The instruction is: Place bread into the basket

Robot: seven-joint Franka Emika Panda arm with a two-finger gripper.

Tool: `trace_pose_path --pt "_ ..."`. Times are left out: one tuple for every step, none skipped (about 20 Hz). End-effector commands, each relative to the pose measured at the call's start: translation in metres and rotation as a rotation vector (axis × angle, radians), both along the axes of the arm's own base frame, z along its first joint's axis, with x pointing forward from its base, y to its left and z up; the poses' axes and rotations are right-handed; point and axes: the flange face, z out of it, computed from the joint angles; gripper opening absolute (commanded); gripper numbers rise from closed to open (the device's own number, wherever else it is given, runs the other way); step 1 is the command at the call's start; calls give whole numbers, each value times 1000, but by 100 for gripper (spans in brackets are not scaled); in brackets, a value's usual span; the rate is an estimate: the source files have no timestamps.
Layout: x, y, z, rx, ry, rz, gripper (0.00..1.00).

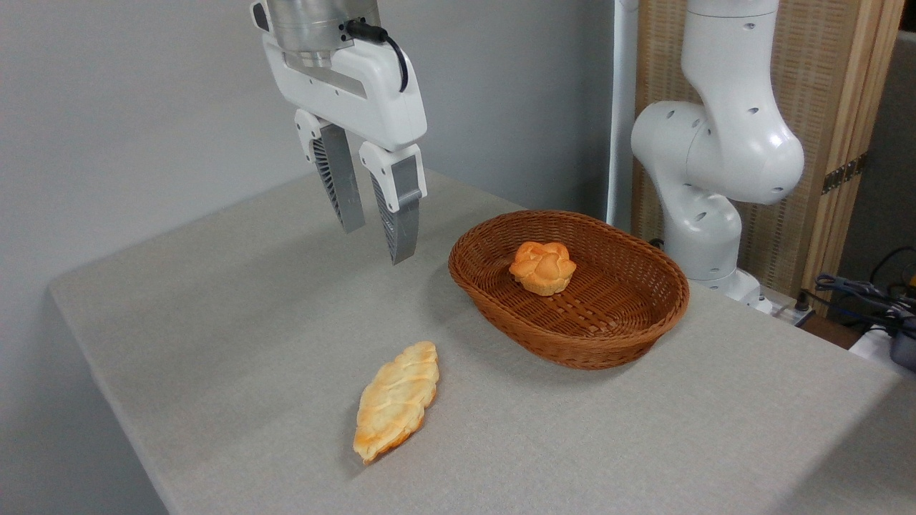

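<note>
From my seat I see the bread [542, 267] lying inside the basket [572, 350], towards its far-left end, clear of the rim. The basket sits on the desk [644, 443] near the back right edge, just in front of the arm's white base [705, 236]. My gripper [377, 243] hangs above the desk to the left of the basket, fingers pointing down, fully open and holding nothing. A paler braided loaf [396, 400] lies near the front edge.

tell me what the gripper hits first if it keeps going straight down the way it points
Probably bare table: the gripper points down, empty, left of the basket. Depth is unclear.
</note>
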Motion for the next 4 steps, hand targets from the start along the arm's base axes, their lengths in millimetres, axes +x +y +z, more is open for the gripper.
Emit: trace_pose_path --pt "2 1 5 8 -14 20 100" --pt "2 1 4 8 -13 17 100" --pt "2 1 5 8 -14 17 100" --pt "2 1 5 8 -14 17 100"
